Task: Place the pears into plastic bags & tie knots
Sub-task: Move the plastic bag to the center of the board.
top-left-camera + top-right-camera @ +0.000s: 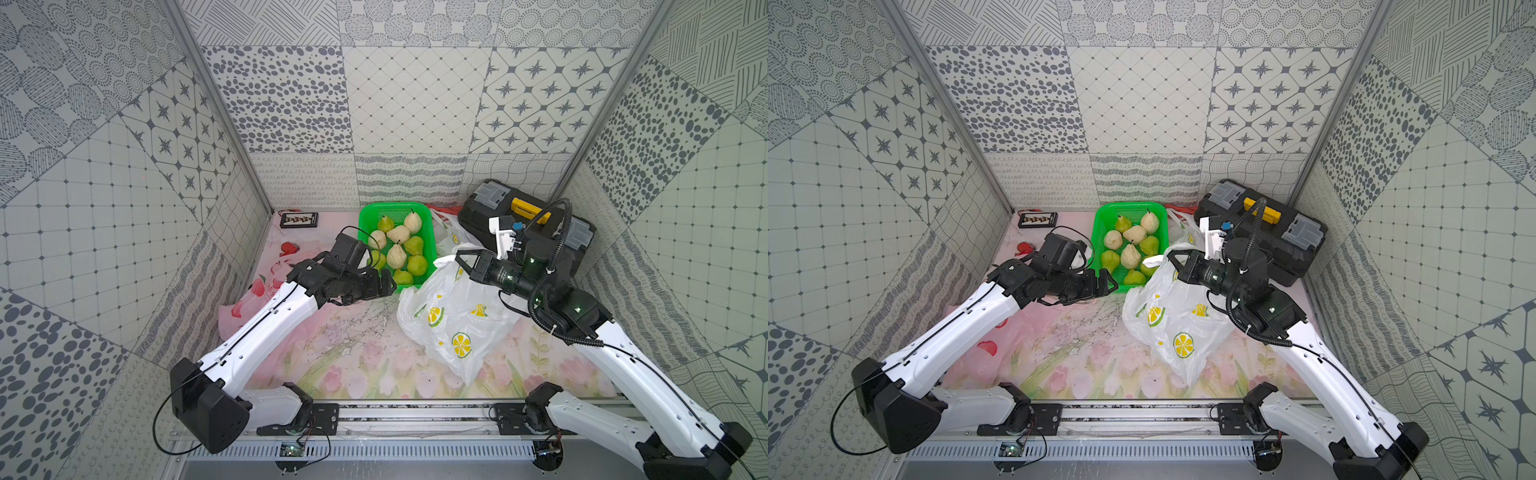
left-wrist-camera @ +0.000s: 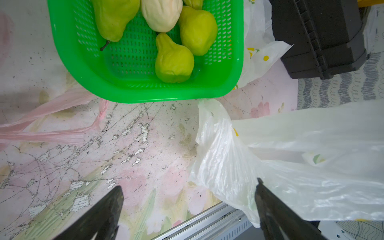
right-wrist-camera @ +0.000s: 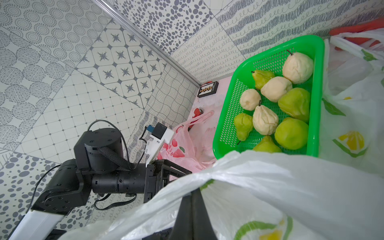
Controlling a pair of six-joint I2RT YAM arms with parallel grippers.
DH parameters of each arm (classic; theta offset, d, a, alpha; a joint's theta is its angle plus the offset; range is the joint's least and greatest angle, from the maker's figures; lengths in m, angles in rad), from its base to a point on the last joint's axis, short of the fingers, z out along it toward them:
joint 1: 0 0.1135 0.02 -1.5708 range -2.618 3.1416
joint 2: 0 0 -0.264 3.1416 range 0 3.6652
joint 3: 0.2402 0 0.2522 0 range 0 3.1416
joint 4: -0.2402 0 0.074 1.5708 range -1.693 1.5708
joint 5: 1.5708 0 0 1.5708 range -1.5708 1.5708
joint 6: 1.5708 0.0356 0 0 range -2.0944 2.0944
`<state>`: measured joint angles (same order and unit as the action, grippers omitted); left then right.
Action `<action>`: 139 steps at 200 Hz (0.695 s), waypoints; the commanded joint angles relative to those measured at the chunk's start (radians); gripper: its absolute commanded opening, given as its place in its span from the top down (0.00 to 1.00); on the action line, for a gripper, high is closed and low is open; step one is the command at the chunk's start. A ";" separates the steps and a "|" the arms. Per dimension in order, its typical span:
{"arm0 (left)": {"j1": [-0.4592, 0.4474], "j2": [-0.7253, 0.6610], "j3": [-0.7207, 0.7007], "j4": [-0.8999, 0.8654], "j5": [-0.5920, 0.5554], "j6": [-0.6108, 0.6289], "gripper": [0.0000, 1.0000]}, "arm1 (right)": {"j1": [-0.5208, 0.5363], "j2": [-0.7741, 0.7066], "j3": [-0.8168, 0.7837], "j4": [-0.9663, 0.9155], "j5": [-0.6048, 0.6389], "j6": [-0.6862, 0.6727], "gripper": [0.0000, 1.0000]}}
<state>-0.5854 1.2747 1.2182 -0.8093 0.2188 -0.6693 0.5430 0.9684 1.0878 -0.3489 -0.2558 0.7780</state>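
Lemon bag [image 1: 453, 320]: on the near right of the basket [image 1: 431, 232], with its mouth lifted toward the basket.
Right tool [image 1: 462, 261]: closed on the bag's upper edge, just beside the basket's right rim.
Left tool [image 2: 189, 185]: open wide and empty, at the basket's near edge. I judge it the nearer one to the fruit.
Pears [image 1: 397, 255]: all nine in the basket, just beyond the left tool, their long axes mixed.
Surface [image 1: 353, 345]: flowered and worn, free in front of the basket.
Room: patterned walls close behind the basket.

Green perforated basket [image 1: 390, 206]; pears [image 1: 397, 255] yellow-green or pale cream. Two white bags [image 1: 453, 328] with yellow lemon-slice prints, one pink bag [image 1: 249, 299] with red strawberries. Pink floral table [image 1: 353, 357]. Black toolbox [image 1: 473, 214], yellow latch.
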 commanded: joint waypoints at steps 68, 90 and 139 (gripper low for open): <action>-0.093 0.140 -0.070 0.197 -0.062 -0.168 0.01 | -0.149 0.019 -0.320 0.083 -0.003 0.104 1.00; -0.146 0.242 0.007 0.128 -0.059 -0.155 0.03 | -0.149 0.020 -0.341 0.100 -0.003 0.123 1.00; -0.243 0.265 -0.120 0.168 -0.034 -0.252 0.04 | -0.149 0.013 -0.380 0.117 -0.010 0.138 1.00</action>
<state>-0.7822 1.5280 1.1671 -0.6838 0.1707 -0.8257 0.3973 0.9932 0.7280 -0.2829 -0.2581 0.8909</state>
